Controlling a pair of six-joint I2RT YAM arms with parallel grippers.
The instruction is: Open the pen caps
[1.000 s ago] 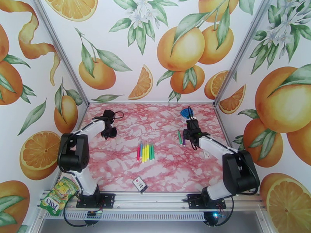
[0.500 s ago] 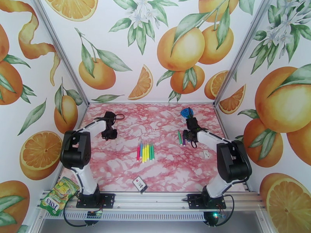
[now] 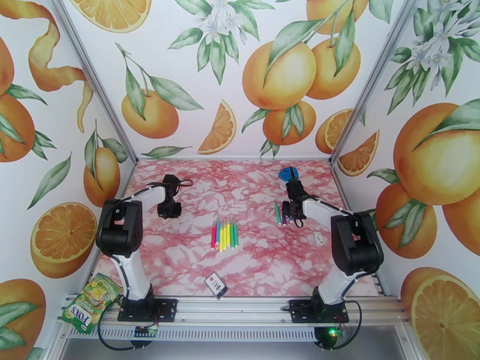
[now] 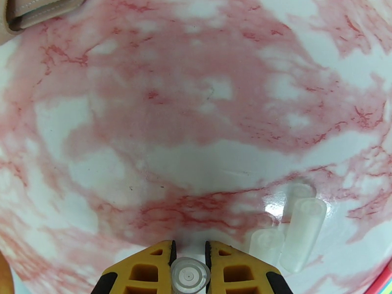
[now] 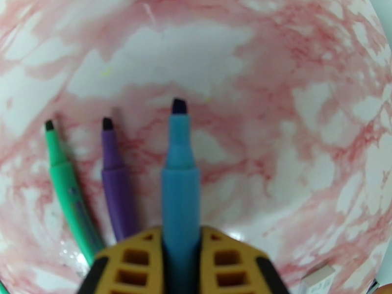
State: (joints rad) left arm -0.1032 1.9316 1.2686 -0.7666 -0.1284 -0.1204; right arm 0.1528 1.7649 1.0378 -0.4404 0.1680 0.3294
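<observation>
left gripper (image 4: 189,255): pinching clear cap (image 4: 190,275)
right gripper (image 5: 181,238): clamped on blue pen (image 5: 180,153), tip bare
loose caps (image 4: 307,231): two, near left gripper

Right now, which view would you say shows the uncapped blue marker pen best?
Right wrist: the uncapped blue marker pen lies central, tip bare, in the right end effector. From top external it is too small to tell.

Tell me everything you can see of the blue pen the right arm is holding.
The blue pen is uncapped: dark chisel tip, tapered light-blue neck, thicker barrel, plastic by its look. The right gripper has its jaws shut on the barrel, tip pointing forward over the pink marbled table. A purple pen lies alongside, apart.
</observation>
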